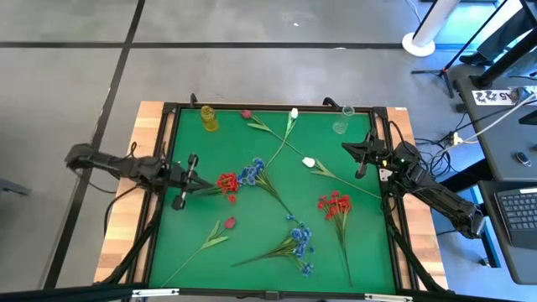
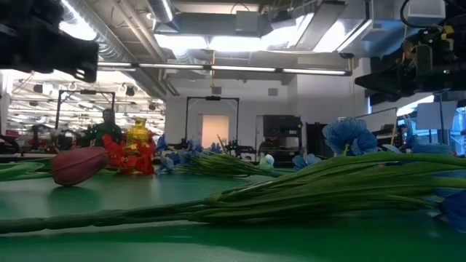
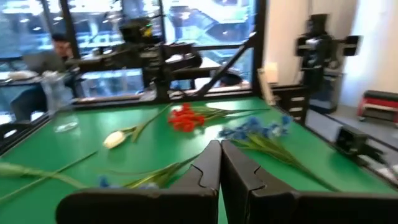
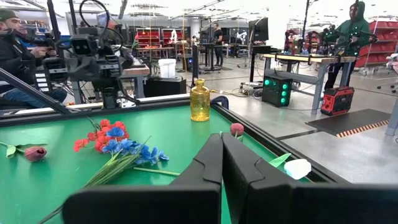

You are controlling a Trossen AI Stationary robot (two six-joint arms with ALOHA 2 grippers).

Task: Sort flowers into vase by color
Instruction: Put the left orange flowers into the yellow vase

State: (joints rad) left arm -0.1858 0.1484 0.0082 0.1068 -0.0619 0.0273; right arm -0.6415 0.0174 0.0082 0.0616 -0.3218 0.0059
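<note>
Flowers (image 1: 270,186) lie scattered across the green table (image 1: 193,252); left gripper (image 1: 183,195) and right gripper (image 1: 363,168) hover at opposite edges, fingers pressed together, empty.

floor: grey concrete (image 1: 252,75) | ceiling: bright strip lights (image 2: 240,42) | workbenches (image 4: 298,62) | person seated (image 4: 15,56)

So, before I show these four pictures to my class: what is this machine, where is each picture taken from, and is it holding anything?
It is a robot with two dark arms at a green table. One picture looks straight down, one looks level across the tabletop, and two come from cameras on the wrists. The left gripper and right gripper are shut and hold nothing. Loose red flowers, blue flowers and white tulip buds lie scattered. A yellow vase and a clear vase stand at the far edge.
</note>
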